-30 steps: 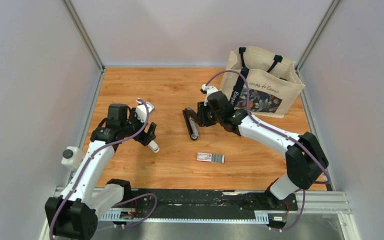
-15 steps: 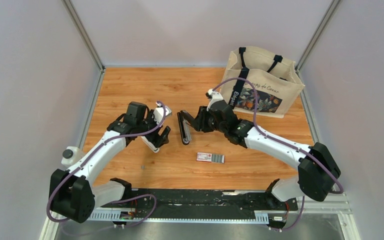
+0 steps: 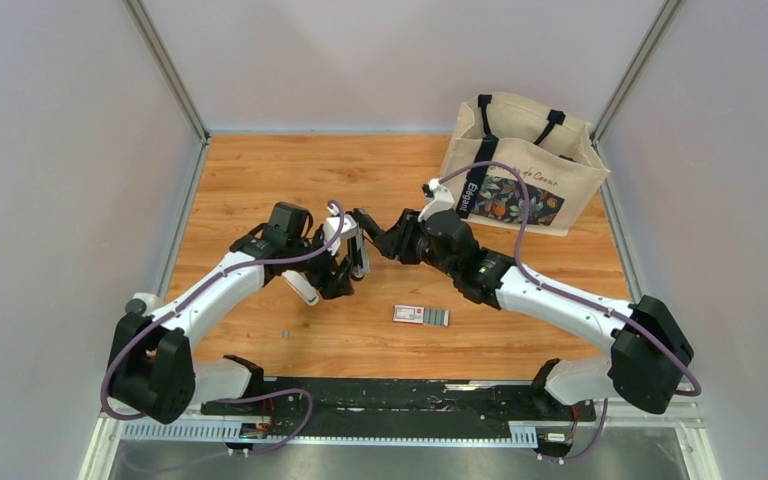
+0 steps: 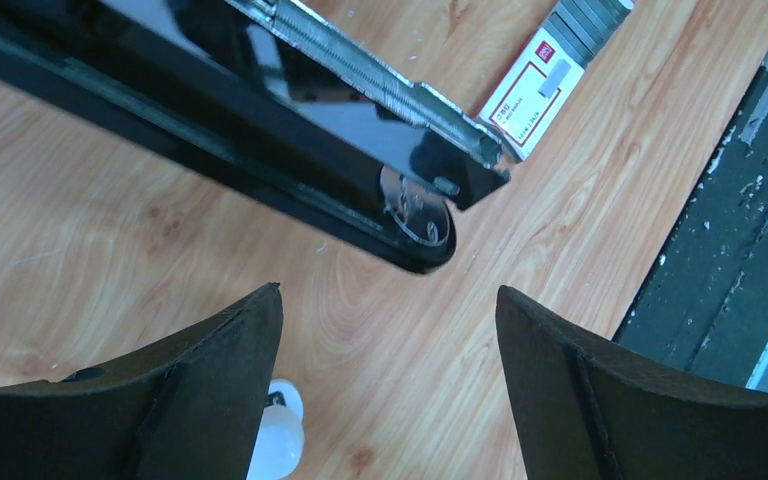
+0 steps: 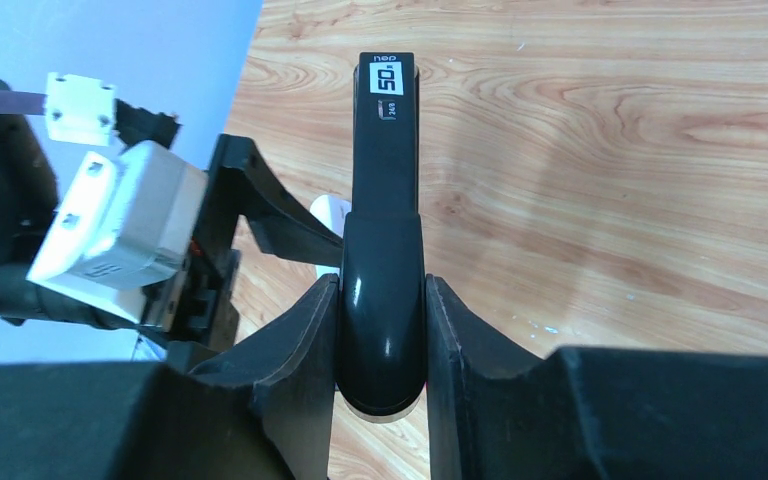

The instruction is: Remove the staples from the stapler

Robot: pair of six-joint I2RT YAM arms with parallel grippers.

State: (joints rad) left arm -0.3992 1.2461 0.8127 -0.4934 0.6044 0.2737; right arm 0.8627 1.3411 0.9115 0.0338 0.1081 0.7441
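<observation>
The black stapler (image 5: 385, 150) is held off the table by the front end of its top handle in my shut right gripper (image 5: 382, 285), left of the table's centre in the top view (image 3: 368, 226). In the left wrist view it is hinged open (image 4: 260, 120), with a silvery strip of staples (image 4: 360, 58) lying in its magazine. My left gripper (image 4: 388, 300) is open and empty, just below the stapler's front tip and apart from it. In the top view the left gripper (image 3: 348, 264) sits right beside the right gripper (image 3: 392, 240).
A small red-and-white box (image 3: 407, 314) with grey strips (image 3: 435, 317) beside it lies on the wood table (image 3: 260, 180) near the front. A white cylinder (image 3: 305, 290) lies under my left gripper. A small metal bit (image 3: 286, 333) lies front left. A canvas tote bag (image 3: 525, 165) stands back right.
My left gripper has swung right to the stapler. My right arm has lifted the stapler higher.
</observation>
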